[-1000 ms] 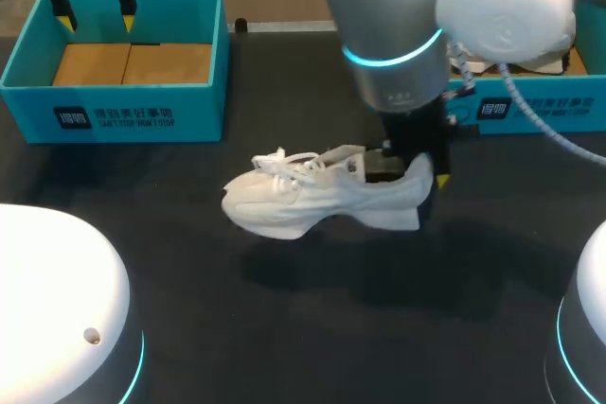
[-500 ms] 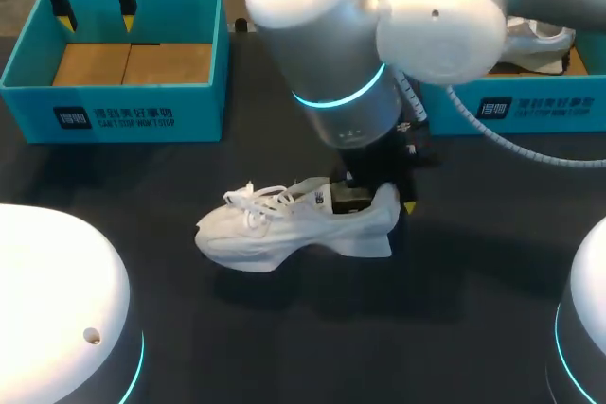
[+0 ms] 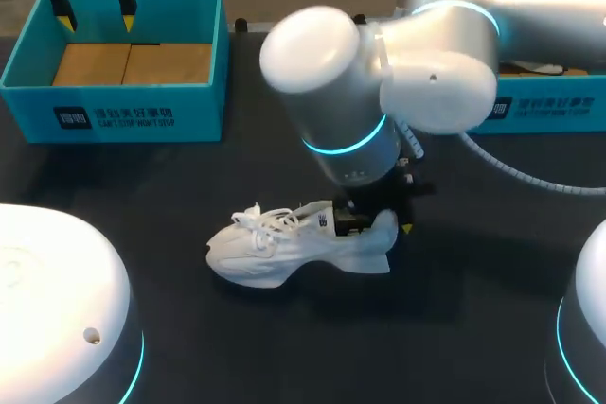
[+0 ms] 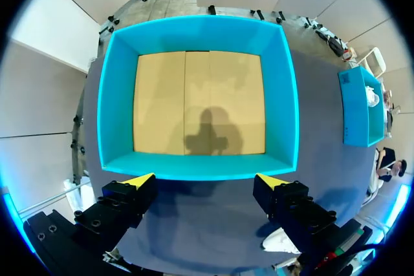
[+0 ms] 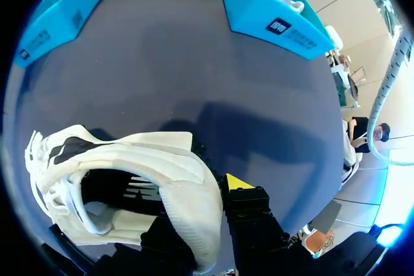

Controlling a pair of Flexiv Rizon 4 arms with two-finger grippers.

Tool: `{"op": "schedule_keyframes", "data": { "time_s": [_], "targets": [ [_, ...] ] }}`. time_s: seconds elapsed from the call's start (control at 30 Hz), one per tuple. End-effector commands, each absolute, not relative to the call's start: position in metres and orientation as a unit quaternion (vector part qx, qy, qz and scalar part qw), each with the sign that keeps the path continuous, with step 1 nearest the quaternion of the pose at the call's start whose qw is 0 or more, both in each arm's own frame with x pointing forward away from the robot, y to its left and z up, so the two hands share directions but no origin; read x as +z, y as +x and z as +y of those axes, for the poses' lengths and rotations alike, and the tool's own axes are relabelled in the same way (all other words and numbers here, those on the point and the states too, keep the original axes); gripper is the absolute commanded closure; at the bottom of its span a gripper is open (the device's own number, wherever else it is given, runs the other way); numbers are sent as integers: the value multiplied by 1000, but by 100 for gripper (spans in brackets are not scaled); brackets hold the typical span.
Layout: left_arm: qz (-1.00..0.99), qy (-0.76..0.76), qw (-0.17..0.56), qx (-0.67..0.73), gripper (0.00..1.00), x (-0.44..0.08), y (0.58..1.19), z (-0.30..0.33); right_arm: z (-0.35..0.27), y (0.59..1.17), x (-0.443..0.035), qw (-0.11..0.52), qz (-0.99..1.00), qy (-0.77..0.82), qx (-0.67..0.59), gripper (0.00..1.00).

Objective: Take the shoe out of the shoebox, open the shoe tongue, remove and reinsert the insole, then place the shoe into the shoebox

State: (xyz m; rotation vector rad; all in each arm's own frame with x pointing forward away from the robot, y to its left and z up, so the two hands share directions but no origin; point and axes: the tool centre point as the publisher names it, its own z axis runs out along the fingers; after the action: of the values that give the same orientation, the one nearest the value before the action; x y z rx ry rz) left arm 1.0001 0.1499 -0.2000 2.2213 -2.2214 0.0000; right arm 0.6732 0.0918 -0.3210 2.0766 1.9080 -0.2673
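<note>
Right wrist view, white shoe (image 5: 169, 163) heel pinched between right fingers (image 5: 240, 185), left fingers (image 4: 138, 181) spread over shoebox (image 4: 194, 167)

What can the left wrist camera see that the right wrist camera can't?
Only the left wrist view: the open left gripper above the empty shoebox, its brown floor bare. Only the right wrist view: the right gripper pinching the white shoe by its heel. Both: the dark table and the second blue box.
</note>
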Motion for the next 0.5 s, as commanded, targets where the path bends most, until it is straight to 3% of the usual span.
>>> {"op": "schedule_keyframes", "data": {
  "time_s": [0.03,0.5],
  "targets": [
    [-707,707,0,0,0,-200,1000,150,97,673,-341,157,657,732,-92,100],
    [-707,707,0,0,0,-200,1000,150,87,678,-371,149,630,759,-73,100]
  ]
}}
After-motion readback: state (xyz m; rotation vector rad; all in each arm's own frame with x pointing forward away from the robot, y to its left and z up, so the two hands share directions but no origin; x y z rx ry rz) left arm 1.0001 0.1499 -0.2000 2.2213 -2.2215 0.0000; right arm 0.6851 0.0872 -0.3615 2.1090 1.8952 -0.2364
